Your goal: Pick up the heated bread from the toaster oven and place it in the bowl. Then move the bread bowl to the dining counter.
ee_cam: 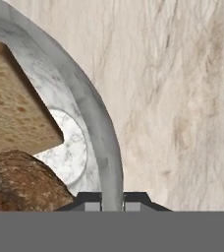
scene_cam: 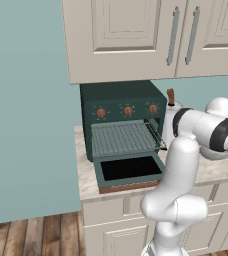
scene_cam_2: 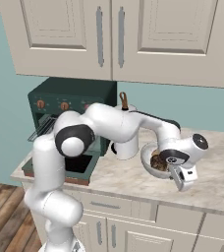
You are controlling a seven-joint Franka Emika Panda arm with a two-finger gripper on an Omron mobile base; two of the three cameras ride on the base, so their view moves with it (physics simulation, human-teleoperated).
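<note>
1. The bowl [scene_cam_2: 152,158] sits on the marbled counter [scene_cam_2: 217,172], to the right of the white canister [scene_cam_2: 126,142] and well to the right of the toaster oven [scene_cam: 123,122].
2. The bread [ee_cam: 13,128] lies inside the bowl; in the hand view a pale, porous cut face shows above a dark brown crust.
3. The gripper [ee_cam: 113,199] is at the bowl's right-hand rim, seen in the right base view, with the hand angled down beside it.
4. In the hand view the two dark finger tips stand close on either side of the bowl's thick rim [ee_cam: 104,147], so the claw is clenched on the rim, one tip inside, one outside.
5. The bread is inside the bowl, beside the inner tip.
6. The oven's door [scene_cam: 128,170] hangs open, its wire rack [scene_cam: 123,137] bare.
</note>
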